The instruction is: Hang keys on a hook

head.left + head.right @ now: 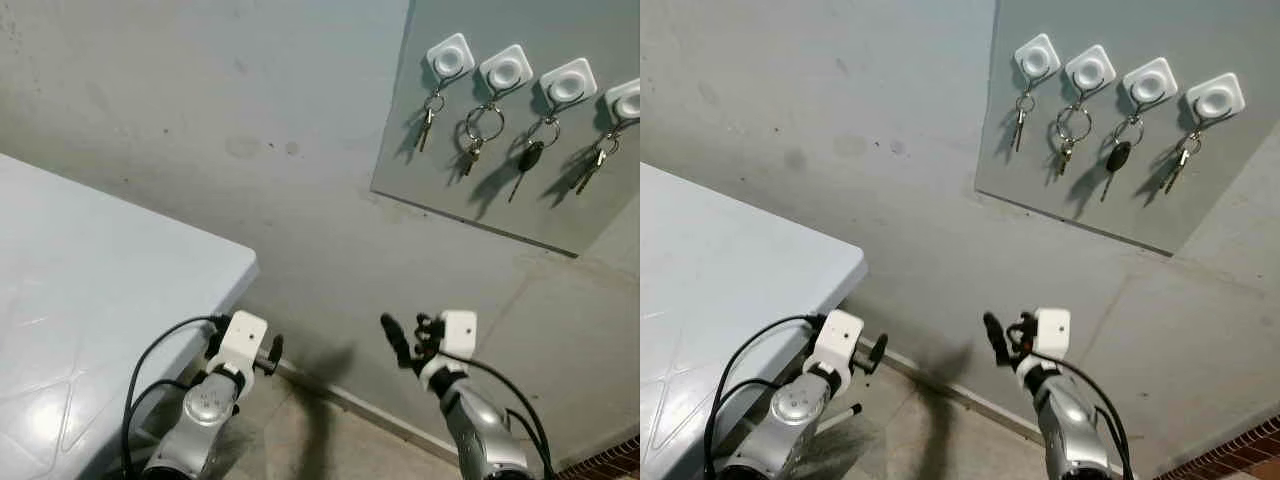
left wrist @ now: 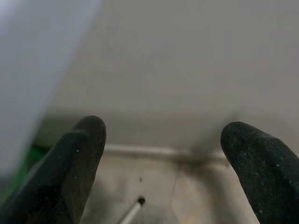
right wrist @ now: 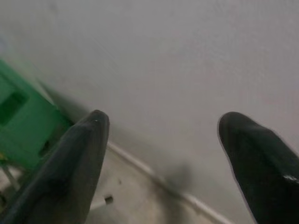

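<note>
Hanging looks done: keys (image 1: 478, 135) dangle on board (image 1: 440, 180) up-right of both released, empty pincers, right pincer (image 1: 407, 338) nearer than left pincer (image 1: 268, 352).

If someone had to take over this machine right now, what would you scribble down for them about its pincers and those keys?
Left pincer: open, holding nothing, low beside the table.
Right pincer: open, holding nothing, low before the wall, below the grey board.
Keys: four white hooks on the board, each already carrying keys, one black-headed.
Done: it seems so; no free hook.
Left: probably nothing; no loose keys seen.
</note>
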{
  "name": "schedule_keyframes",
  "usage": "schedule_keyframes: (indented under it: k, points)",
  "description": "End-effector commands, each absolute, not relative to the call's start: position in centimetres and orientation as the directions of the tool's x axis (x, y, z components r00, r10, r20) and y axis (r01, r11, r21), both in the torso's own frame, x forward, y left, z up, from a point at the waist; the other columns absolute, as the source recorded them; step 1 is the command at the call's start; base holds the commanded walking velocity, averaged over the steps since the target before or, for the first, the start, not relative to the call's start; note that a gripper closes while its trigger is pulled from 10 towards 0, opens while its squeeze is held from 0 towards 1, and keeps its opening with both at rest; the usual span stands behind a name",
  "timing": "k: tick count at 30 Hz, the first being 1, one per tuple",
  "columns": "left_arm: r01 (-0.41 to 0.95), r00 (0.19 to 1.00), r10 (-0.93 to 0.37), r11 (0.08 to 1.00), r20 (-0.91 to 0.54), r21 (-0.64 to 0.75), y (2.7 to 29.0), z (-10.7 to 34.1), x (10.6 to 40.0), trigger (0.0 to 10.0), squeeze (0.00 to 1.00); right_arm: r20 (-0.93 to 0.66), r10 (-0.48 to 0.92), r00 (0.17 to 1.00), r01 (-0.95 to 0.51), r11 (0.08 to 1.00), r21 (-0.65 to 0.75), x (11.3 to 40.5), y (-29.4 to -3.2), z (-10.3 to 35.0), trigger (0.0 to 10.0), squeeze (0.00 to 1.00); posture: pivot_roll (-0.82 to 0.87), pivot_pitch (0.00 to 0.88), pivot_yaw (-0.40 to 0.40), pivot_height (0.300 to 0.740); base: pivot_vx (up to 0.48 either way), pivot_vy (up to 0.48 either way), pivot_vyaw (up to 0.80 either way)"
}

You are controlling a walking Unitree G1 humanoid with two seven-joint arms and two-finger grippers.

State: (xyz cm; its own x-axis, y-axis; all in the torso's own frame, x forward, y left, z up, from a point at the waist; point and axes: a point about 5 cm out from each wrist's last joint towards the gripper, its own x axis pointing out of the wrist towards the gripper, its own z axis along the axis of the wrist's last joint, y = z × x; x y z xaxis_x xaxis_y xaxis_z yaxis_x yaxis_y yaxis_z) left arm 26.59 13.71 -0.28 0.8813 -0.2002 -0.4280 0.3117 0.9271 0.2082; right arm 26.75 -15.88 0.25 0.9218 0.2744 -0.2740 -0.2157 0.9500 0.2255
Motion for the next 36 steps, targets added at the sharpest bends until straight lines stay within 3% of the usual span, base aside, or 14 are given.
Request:
schedule_keyframes:
  k: [1,9,20,31,32,33,34,36]
  points:
    - [0.330,0.865,-0.213,0.924,-0.455,0.195,13.7,-1.1,26.1,10.0,0.00,-0.331,0.268,0.905,-0.215,0.958,0.189,25.9,-16.1,-0.9,10.0,1.00,0.03,0.000,-0.025,0.740,0.000,0.000,0.00]
    - [0.404,0.809,-0.219,0.881,-0.546,0.246,13.4,-3.6,24.7,10.0,0.00,-0.520,0.199,0.831,-0.165,0.980,0.110,22.9,-17.3,-4.4,10.0,1.00,0.03,0.000,-0.020,0.740,0.000,0.000,0.00]
    - [0.301,0.688,-0.060,0.931,-0.723,0.209,15.9,-7.0,20.8,10.0,0.00,-0.710,0.059,0.702,-0.090,0.996,-0.007,18.6,-19.8,-7.4,10.0,1.00,0.03,0.000,-0.016,0.740,0.000,0.000,0.00]
    - [0.236,0.595,0.003,0.955,-0.804,0.178,16.9,-8.9,17.2,10.0,0.00,-0.828,0.001,0.561,-0.047,0.998,-0.030,14.1,-20.9,-9.5,10.0,1.00,0.02,0.000,-0.011,0.740,0.000,0.000,0.00]
    - [0.226,0.587,0.010,0.958,-0.809,0.176,17.2,-9.1,16.8,10.0,0.00,-0.837,0.000,0.547,-0.047,0.998,-0.030,13.6,-20.9,-9.7,10.0,0.91,0.02,0.000,-0.011,0.740,0.000,0.000,0.00]
    - [0.226,0.587,0.010,0.958,-0.809,0.176,17.2,-9.1,16.8,10.0,0.00,-0.837,0.000,0.547,-0.047,0.998,-0.030,13.6,-20.9,-9.7,10.0,0.91,0.02,0.000,-0.011,0.740,0.000,0.000,0.00]
    - [0.214,0.581,0.018,0.961,-0.813,0.174,17.4,-9.2,16.5,10.0,0.00,-0.845,0.001,0.536,-0.037,0.999,-0.023,13.3,-20.9,-9.8,10.0,0.00,0.02,0.000,-0.010,0.740,0.000,0.000,0.00]
    - [0.208,0.578,0.023,0.962,-0.815,0.174,17.5,-9.2,16.4,10.0,0.00,-0.848,0.004,0.530,-0.030,0.999,-0.015,13.1,-20.9,-9.9,10.0,0.00,0.02,0.000,-0.010,0.740,0.000,0.000,0.00]
